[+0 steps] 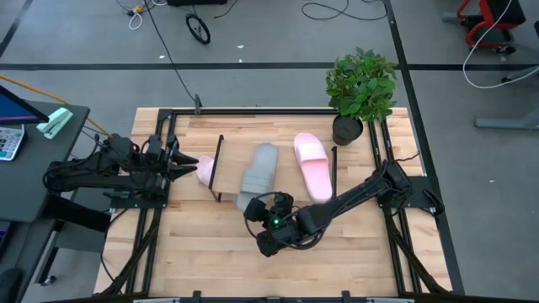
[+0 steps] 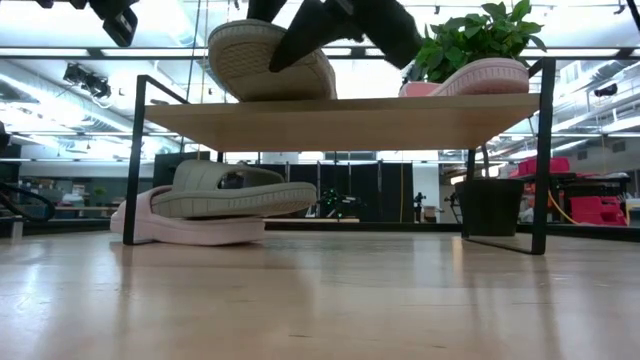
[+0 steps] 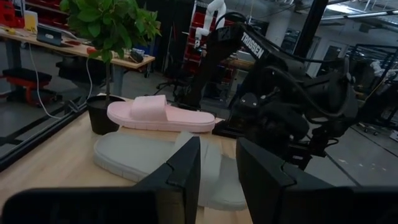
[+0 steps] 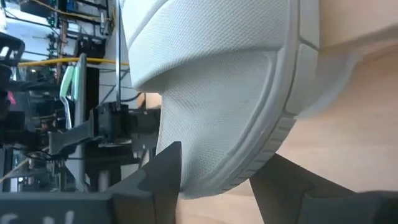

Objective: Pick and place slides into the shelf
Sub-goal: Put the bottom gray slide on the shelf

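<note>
The shelf [image 1: 286, 178] stands across the far half of the table. On its board lie a grey slide [image 1: 261, 167] and a pink slide [image 1: 313, 164], side by side. The grey one's near end overhangs the board's front edge [image 2: 270, 62]. My right gripper [image 4: 214, 180] is open at that near end, one finger on either side of it. Under the shelf's left end a second grey slide [image 2: 235, 190] rests on top of a second pink slide [image 2: 180, 228]. My left gripper [image 3: 217, 180] waits open and level at the shelf's left end, above that pink slide [image 1: 205, 168]. My right gripper's fingers [image 4: 163, 171] stand on either side of the upper grey slide's near end [image 4: 217, 162], coming slanting down from the table's near side. Whether they touch it, I cannot tell. The slide lies on the shelf board.
A potted plant [image 1: 347, 126] stands at the table's far right, just beyond the shelf's right end frame [image 2: 543, 150]. Bare tabletop [image 1: 253, 269] stretches along the near side in front of the shelf.
</note>
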`<state>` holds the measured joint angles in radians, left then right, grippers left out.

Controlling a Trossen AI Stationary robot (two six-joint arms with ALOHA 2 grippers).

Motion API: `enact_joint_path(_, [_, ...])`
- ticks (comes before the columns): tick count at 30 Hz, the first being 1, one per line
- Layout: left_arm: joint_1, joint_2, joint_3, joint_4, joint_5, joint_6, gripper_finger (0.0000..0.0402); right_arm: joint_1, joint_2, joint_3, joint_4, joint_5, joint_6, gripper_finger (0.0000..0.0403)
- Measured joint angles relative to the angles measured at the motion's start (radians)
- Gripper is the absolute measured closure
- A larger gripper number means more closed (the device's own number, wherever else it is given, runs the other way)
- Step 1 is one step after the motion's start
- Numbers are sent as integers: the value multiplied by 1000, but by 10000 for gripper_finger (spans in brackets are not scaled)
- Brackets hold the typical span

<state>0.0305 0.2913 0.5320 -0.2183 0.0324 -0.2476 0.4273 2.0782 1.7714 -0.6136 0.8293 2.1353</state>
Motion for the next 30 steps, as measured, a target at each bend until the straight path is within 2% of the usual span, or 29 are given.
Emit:
enact_joint_path(8, [0, -1, 0, -13, 0, 28, 294, -17, -55, 2, -70, -30, -51, 220])
enact_joint_path(26, [0, 0, 0, -28, -1, 58, 294, -106, -70, 3, 8, -208, -264, 219])
enact_joint_path(30, [0, 0, 0, -32, -1, 61, 294, -115, -70, 3, 45, -210, -332, 219])
